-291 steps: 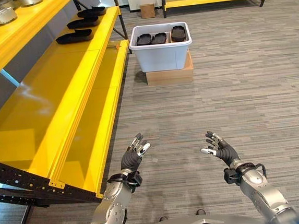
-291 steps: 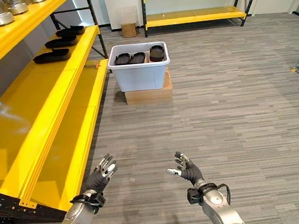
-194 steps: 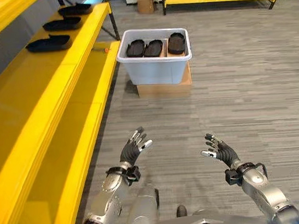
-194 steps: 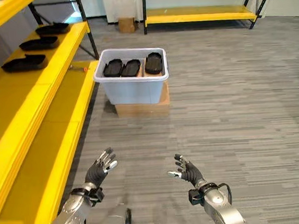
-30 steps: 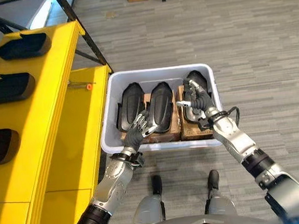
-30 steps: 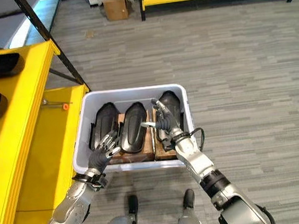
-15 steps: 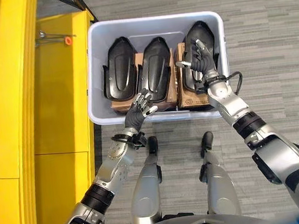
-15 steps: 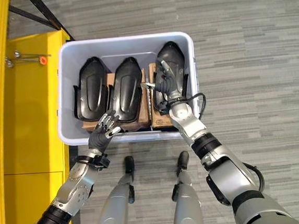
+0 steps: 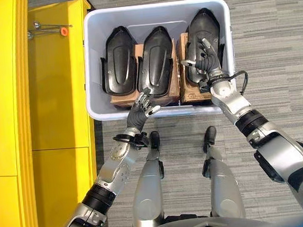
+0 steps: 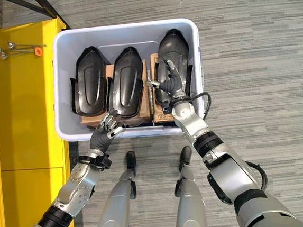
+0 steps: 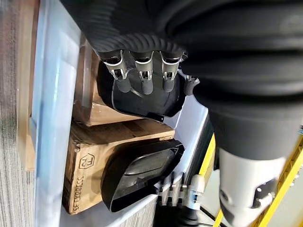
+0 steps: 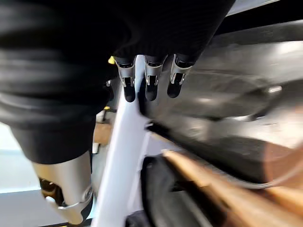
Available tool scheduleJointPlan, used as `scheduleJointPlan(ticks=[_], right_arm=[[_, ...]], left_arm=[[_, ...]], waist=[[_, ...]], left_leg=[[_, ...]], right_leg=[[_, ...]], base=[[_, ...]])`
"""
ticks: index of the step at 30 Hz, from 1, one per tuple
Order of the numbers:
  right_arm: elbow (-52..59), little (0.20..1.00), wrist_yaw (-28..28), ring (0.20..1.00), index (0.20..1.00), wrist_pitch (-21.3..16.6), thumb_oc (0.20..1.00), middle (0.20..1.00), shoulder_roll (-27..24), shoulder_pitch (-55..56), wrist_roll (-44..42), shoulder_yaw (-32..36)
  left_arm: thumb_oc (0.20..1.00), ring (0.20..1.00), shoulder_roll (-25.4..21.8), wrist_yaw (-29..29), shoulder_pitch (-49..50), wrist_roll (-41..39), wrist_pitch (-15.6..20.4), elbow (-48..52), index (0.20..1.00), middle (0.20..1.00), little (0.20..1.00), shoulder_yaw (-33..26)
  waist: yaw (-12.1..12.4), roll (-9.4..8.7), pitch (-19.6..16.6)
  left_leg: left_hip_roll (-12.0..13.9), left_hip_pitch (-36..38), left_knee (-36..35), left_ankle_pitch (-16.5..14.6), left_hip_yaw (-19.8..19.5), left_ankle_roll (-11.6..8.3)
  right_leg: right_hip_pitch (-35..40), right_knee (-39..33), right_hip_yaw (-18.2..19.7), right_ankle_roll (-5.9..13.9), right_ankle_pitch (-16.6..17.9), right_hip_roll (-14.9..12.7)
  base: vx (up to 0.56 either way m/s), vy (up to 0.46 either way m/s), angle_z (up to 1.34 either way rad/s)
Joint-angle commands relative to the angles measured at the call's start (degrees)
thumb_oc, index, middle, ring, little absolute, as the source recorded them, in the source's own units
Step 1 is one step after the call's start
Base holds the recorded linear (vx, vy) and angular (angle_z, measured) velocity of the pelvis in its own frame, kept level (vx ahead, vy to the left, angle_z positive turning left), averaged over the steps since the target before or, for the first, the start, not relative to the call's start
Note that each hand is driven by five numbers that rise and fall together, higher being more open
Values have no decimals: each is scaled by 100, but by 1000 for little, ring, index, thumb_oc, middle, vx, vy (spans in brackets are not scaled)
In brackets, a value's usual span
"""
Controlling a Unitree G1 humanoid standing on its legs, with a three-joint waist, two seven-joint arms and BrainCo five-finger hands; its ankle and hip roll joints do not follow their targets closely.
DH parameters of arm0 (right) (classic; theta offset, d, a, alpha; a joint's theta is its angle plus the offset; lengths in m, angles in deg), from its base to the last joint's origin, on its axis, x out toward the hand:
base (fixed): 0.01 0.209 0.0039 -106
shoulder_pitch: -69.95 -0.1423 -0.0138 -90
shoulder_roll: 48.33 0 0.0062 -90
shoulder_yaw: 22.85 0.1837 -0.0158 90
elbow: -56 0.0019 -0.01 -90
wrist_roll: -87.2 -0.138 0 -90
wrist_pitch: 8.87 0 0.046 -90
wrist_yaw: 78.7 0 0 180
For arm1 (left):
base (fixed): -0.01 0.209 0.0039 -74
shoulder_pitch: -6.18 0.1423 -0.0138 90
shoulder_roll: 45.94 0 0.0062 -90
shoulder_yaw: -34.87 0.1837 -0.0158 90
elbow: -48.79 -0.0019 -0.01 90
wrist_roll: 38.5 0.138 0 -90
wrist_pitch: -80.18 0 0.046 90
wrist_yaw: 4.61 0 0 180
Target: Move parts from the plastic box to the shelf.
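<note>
- The two eye views look straight down from the head, side by side, sharing the plastic box (image 9: pixel 160 59) and yellow shelf (image 9: pixel 59 84).
- Each wrist view peers along its own fingers, very close inside that box.

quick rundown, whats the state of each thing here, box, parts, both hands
plastic box: open-topped, on a cardboard carton beside the yellow shelf
left black part: lying in the box on a cardboard carton, untouched
middle black part: lying in the box, untouched
right black part: lying in the box, right hand over it
left hand: open, at the box's near rim, holding nothing
right hand: open, fingers spread above the right part, not gripping
</note>
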Motion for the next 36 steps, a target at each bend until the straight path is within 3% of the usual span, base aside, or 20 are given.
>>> scheduleJointPlan(ticks=[1,9,22,36], right_arm=[[-80,1000,87,1000,1000,-278,1000,1000,30,-562,-10,-40],[-1384,1000,72,1000,1000,-238,1000,1000,195,-1003,-176,-141],[-1959,1000,-168,1000,1000,-160,1000,1000,484,-1201,36,-585],[-2284,1000,-330,1000,1000,49,1000,1000,432,-740,764,-853]], left_arm=[[1000,1000,-211,-80,125,-60,355,455,1000,1000,1000,79],[1000,1000,-246,-102,85,-119,411,463,1000,1000,1000,224],[1000,1000,-229,-116,-94,-135,513,454,1000,1000,1000,419],[1000,1000,-148,-196,-127,-52,560,410,1000,1000,1000,365]], waist=[[120,100,-59],[261,273,91],[433,454,259],[527,426,350]], left_leg=[[138,-171,255,-219,-214,77],[27,-392,344,-184,-273,90],[-99,-627,406,-127,-364,119],[-169,-761,518,-143,-481,140]], right_leg=[[-133,754,158,267,-606,-316],[-297,864,162,268,-615,-372],[-443,925,110,275,-589,-455],[-446,1019,-4,284,-633,-503]], base=[[0,0,0],[-20,5,0],[-20,4,4],[-9,5,7]])
